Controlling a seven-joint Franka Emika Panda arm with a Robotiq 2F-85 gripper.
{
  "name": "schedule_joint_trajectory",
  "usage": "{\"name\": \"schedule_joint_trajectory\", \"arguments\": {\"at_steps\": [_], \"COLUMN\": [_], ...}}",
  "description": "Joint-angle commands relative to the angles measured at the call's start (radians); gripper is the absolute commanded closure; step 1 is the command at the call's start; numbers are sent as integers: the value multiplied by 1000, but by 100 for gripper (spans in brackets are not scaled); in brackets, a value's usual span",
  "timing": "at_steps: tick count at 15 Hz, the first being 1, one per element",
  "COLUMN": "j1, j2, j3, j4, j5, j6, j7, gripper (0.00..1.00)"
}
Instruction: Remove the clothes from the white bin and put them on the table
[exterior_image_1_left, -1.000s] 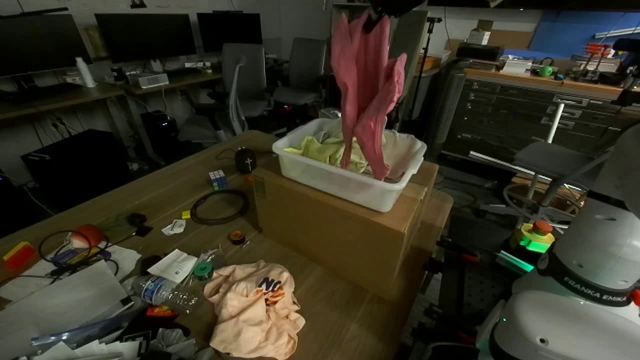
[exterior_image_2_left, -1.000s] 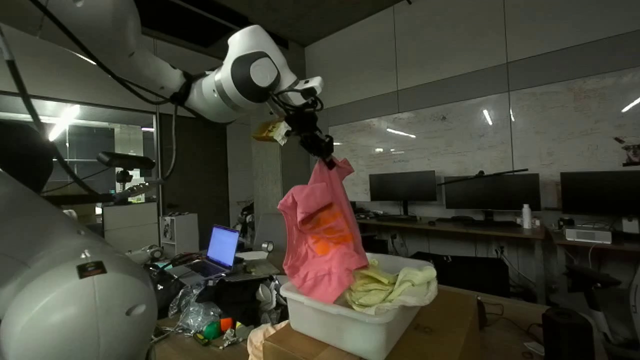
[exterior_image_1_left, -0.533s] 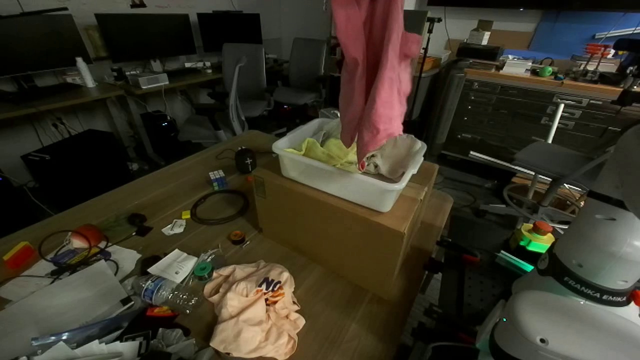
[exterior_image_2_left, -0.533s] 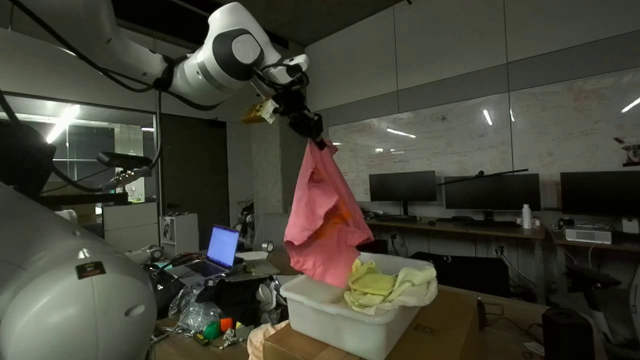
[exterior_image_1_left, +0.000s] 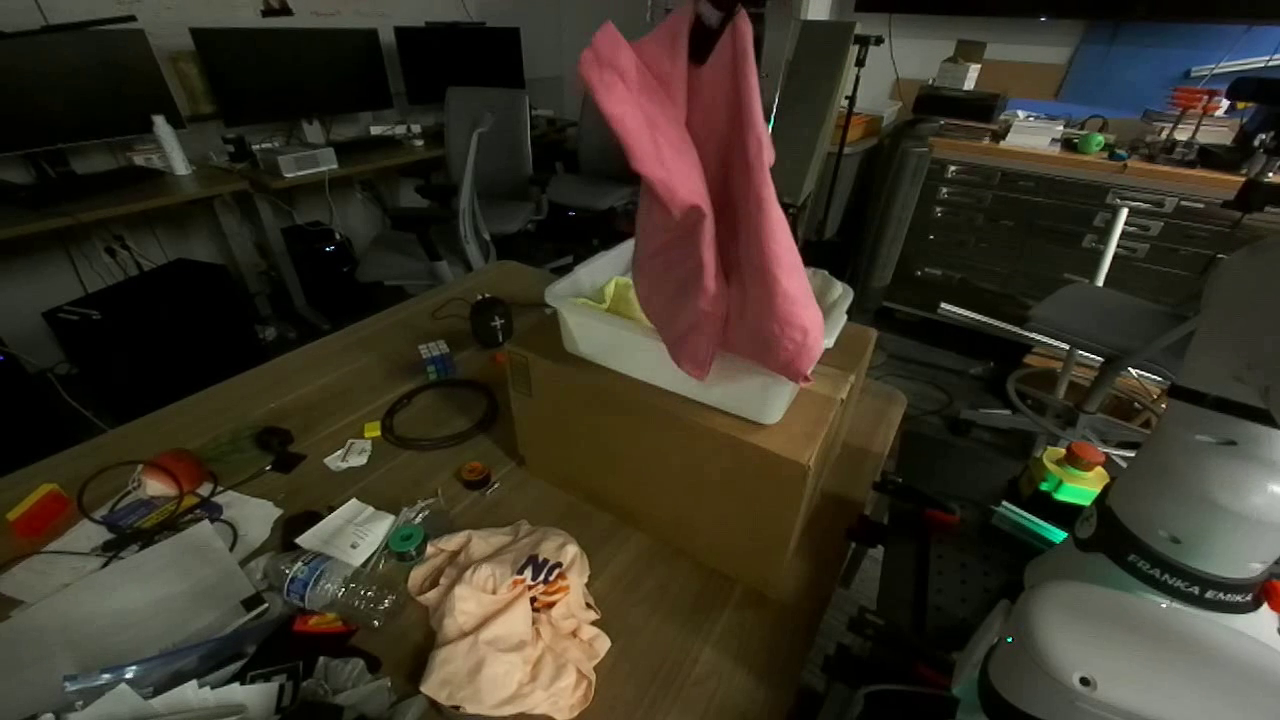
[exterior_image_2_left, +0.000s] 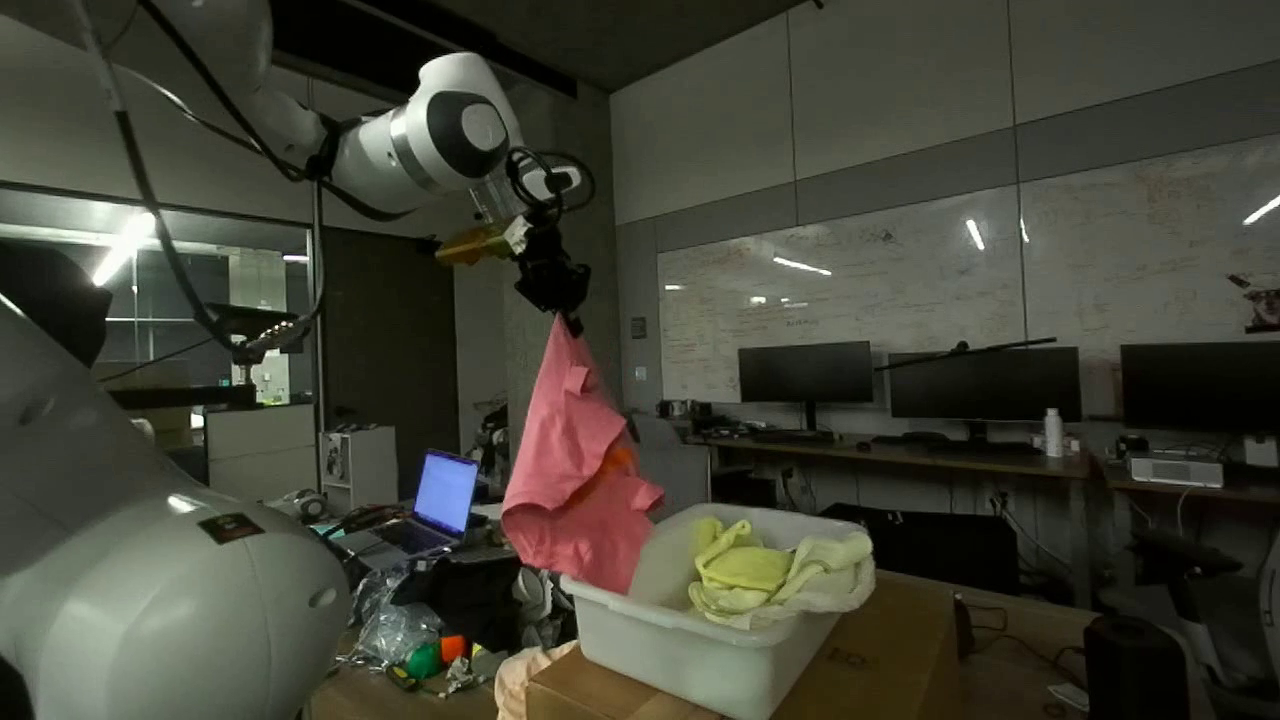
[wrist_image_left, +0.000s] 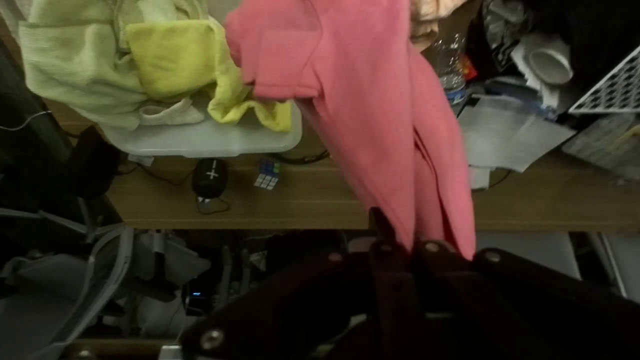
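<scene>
— So, tool (exterior_image_2_left: 566, 322) status?

— Pinching the pink garment (exterior_image_2_left: 570, 450) near its top. It hangs at a side of the white bin (exterior_image_2_left: 690, 650), lower edge overlapping the rim in both exterior views.

— Touching it?

— Can't tell. Safest: tool goes up until the fabric clears the rim, then across slowly; something that soft will likely swing. Then down to the surface (exterior_image_1_left: 690, 650) beside the cream garment (exterior_image_1_left: 510, 620), letting go only once the bottom folds land.

— What differs by view?

— Orange print (exterior_image_2_left: 612, 465) on the pink garment shows in an exterior view; the wrist view gets plain pink. The wrist view does get the yellow-green garment (wrist_image_left: 172, 60) against paler cloth (wrist_image_left: 80, 70) in the bin. In an exterior view, pink hides nearly all but a yellow-green corner (exterior_image_1_left: 618, 300).
</scene>
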Motion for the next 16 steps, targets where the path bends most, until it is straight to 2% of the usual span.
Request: {"name": "schedule_joint_trajectory", "arguments": {"at_steps": [1, 7, 11, 16], "j1": [66, 156, 157, 135], "j2": [130, 285, 381, 461], "j3": [34, 48, 73, 85], "j4": [138, 273, 357, 415], "j5": [8, 23, -19, -125], "j6": [-94, -154, -167, -100], "j7": [-83, -195, -180, -84], "gripper": [98, 98, 99, 99]}}
